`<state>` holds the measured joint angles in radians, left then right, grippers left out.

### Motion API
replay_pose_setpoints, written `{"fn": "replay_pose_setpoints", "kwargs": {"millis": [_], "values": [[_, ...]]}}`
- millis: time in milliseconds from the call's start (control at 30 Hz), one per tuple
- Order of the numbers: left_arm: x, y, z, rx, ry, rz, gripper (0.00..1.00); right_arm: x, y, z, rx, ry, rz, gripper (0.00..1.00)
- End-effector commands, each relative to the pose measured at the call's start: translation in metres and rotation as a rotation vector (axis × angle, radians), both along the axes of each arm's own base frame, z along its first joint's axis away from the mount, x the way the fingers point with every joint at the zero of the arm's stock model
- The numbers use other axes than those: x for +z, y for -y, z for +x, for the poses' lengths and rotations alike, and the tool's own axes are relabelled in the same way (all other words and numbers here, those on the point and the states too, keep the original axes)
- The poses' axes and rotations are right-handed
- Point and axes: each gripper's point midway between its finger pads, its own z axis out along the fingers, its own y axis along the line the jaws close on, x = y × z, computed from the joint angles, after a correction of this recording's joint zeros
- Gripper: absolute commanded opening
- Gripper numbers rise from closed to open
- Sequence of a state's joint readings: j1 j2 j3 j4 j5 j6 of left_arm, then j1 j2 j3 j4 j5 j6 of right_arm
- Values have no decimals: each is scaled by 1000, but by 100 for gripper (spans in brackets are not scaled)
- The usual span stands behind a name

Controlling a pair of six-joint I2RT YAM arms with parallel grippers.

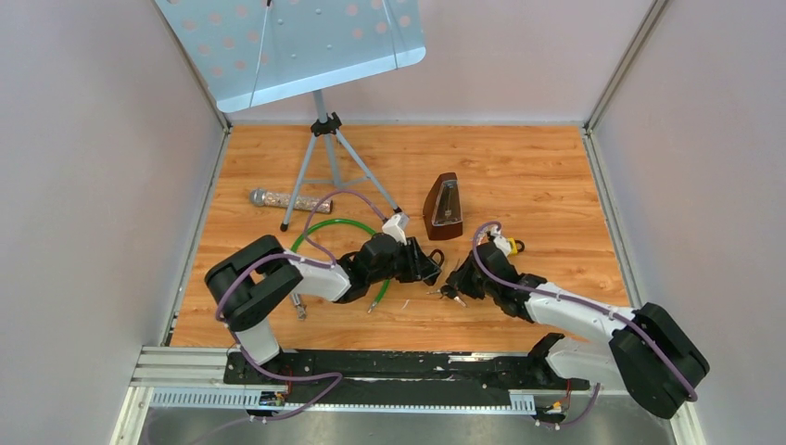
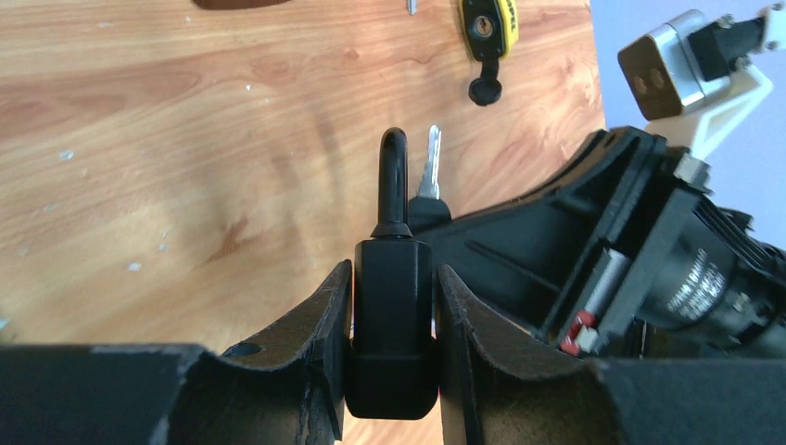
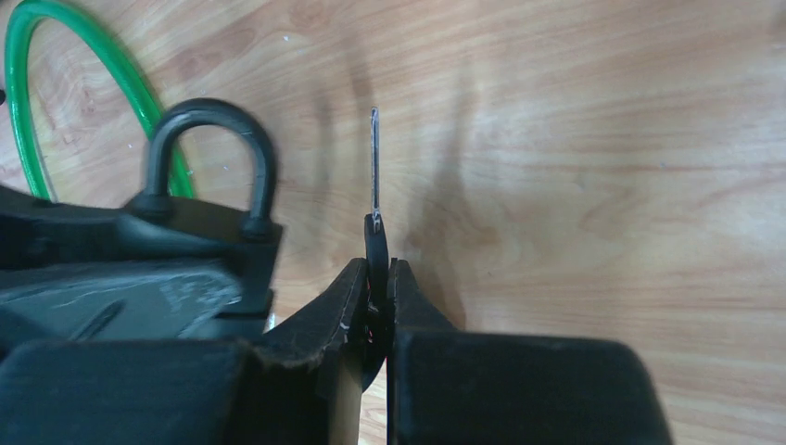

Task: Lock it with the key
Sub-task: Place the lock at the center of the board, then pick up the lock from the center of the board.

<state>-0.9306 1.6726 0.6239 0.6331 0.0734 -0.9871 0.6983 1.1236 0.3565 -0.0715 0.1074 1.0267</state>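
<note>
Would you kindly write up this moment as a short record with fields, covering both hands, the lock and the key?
left hand: shut on black padlock, shackle pointing away from the wrist
right hand: shut on key by its head, blade bare
key and lock: side by side, key not inserted
table: yellow padlock, metronome, microphone, green cable, music stand
task status: locking not yet done

A robot test cell in a lab: plain pale panel walls (image 1: 93, 185) box in an orange wood-grain laminate tabletop (image 1: 538, 167). Along the frame's bottom edge, a slotted aluminium rail (image 1: 181, 366) holds a long black mounting plate (image 1: 417, 366).
</note>
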Motion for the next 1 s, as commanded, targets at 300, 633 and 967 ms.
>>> {"fn": "replay_pose_setpoints", "kwargs": {"millis": [300, 633, 967], "values": [[21, 27, 14, 28, 17, -105, 50, 23, -12, 33, 7, -19, 10, 46], [52, -19, 24, 119, 162, 82, 99, 76, -1, 49, -24, 113, -27, 68], [80, -147, 25, 403, 298, 447, 100, 96, -43, 56, 156, 172, -87, 69]]}}
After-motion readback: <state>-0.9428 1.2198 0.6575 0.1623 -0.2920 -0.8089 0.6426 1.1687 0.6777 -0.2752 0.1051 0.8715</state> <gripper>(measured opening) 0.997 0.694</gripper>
